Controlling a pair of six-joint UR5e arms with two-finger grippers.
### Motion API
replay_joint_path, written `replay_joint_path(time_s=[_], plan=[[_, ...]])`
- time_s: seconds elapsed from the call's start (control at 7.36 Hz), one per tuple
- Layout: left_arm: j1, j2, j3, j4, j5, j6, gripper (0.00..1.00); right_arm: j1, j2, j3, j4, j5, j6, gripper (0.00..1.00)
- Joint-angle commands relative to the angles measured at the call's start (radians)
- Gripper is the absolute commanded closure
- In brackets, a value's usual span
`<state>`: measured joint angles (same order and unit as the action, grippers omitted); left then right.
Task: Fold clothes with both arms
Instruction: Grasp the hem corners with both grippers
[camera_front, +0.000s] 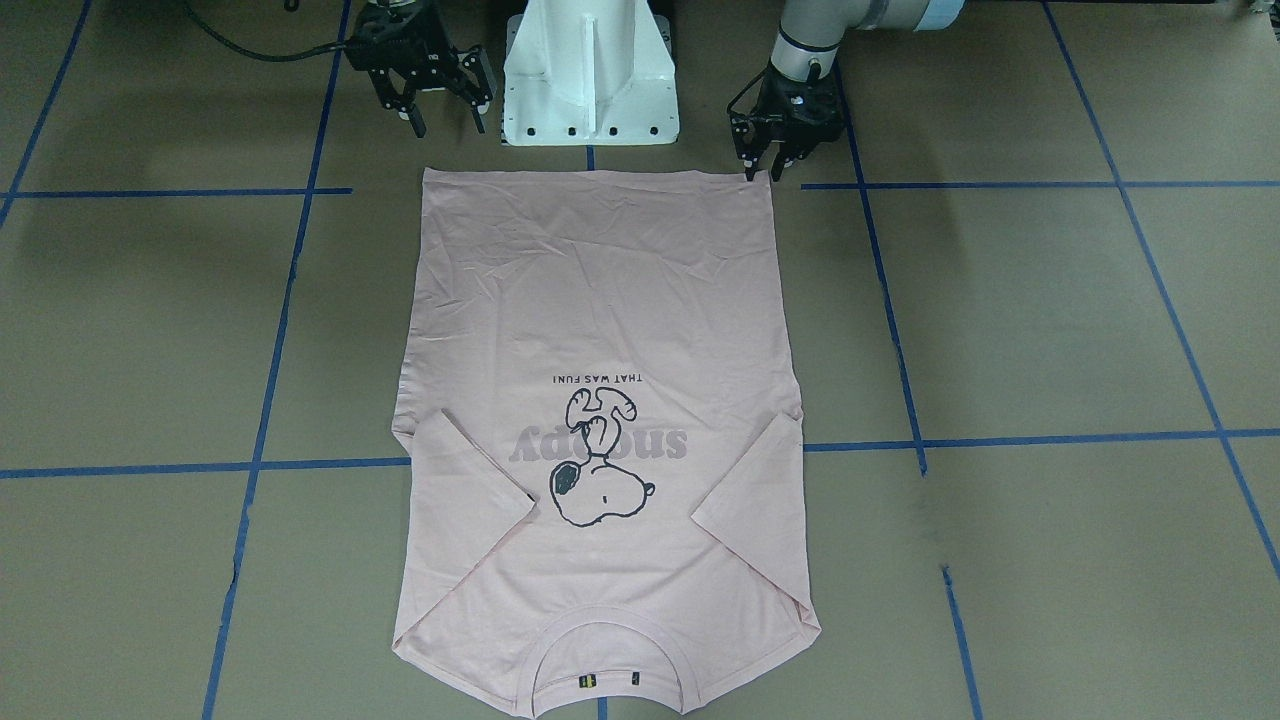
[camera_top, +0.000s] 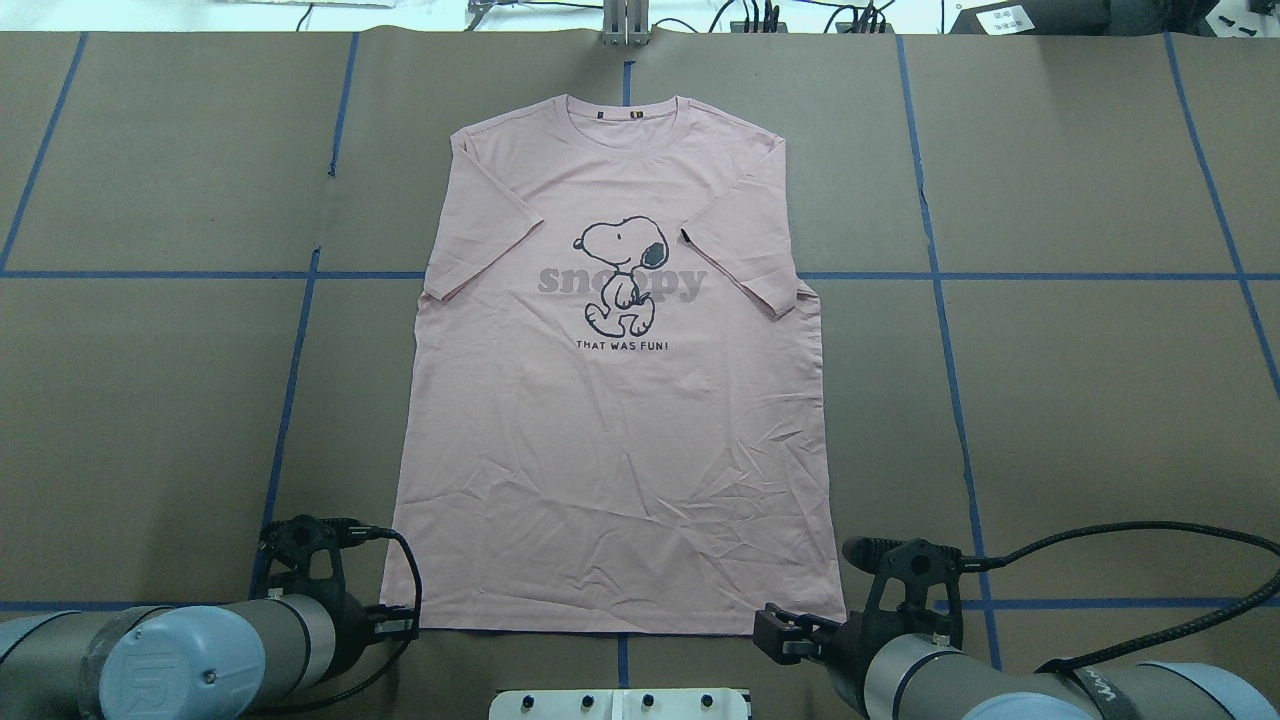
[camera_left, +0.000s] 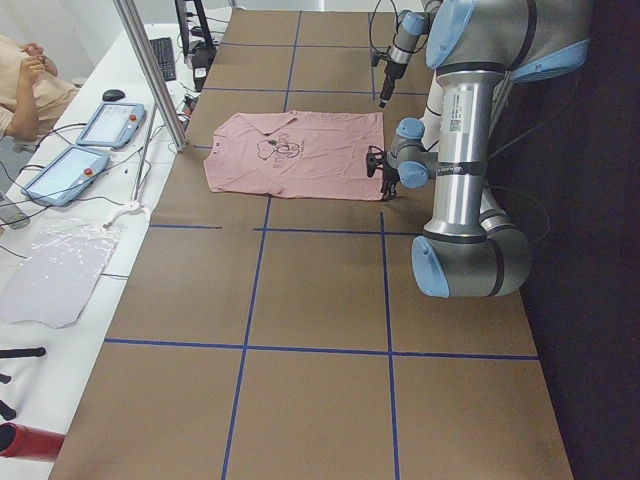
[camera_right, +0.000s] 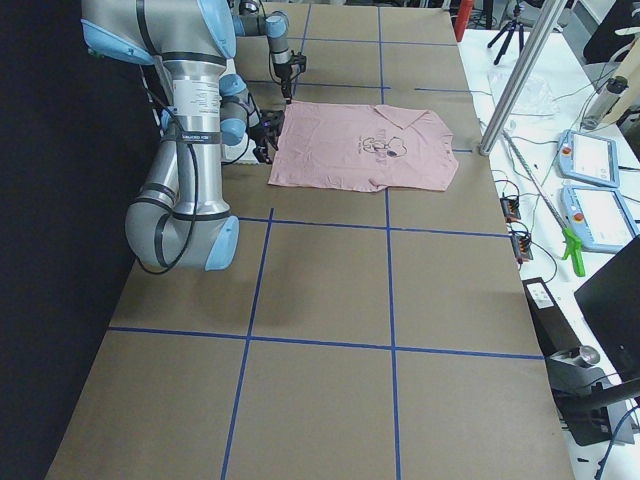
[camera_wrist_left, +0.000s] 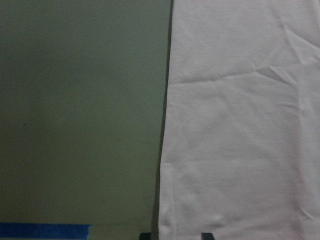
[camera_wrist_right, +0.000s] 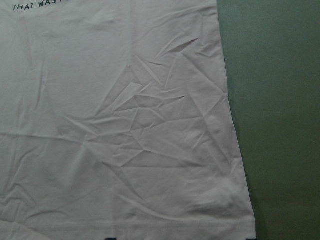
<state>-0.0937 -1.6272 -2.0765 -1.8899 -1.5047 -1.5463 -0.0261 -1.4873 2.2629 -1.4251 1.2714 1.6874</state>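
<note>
Pink, and we count one T-shirt (camera_top: 610, 440) lying flat, two pincers near its hem: left gripper (camera_front: 763, 170) and right gripper (camera_front: 450, 128), both released

L arm (camera_top: 200, 650): overhead view 7 o'clock, lying low. L gripper (camera_front: 765, 168): pts down, jaws apart, narrow gap.
R arm (camera_top: 1000, 680): 5 o'clock. R gripper (camera_front: 448, 125): pts down, jaws wide apart.
</note>
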Motion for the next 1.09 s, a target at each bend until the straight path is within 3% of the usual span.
replay_joint_path(time_s=[0.0, 0.14, 0.27, 0.54, 0.95], plan=[[0.003, -0.003, 0.009, 0.000, -0.003, 0.000, 0.61, 0.000, -0.002, -0.002, 0.000, -0.004, 0.000, 0.10], [0.002, -0.003, 0.009, 0.000, -0.005, 0.000, 0.85, 0.000, -0.002, -0.003, 0.000, -0.004, 0.000, 0.10], [0.002, -0.005, 0.006, 0.000, -0.005, 0.002, 1.00, 0.000, -0.002, -0.005, -0.002, -0.003, 0.000, 0.10], [0.002, -0.005, -0.004, 0.002, -0.005, 0.006, 1.00, -0.003, -0.005, -0.011, -0.006, -0.006, 0.003, 0.14], [0.002, -0.013, -0.007, 0.002, -0.006, 0.006, 1.00, -0.031, -0.001, -0.045, -0.089, -0.029, 0.190, 0.41]])
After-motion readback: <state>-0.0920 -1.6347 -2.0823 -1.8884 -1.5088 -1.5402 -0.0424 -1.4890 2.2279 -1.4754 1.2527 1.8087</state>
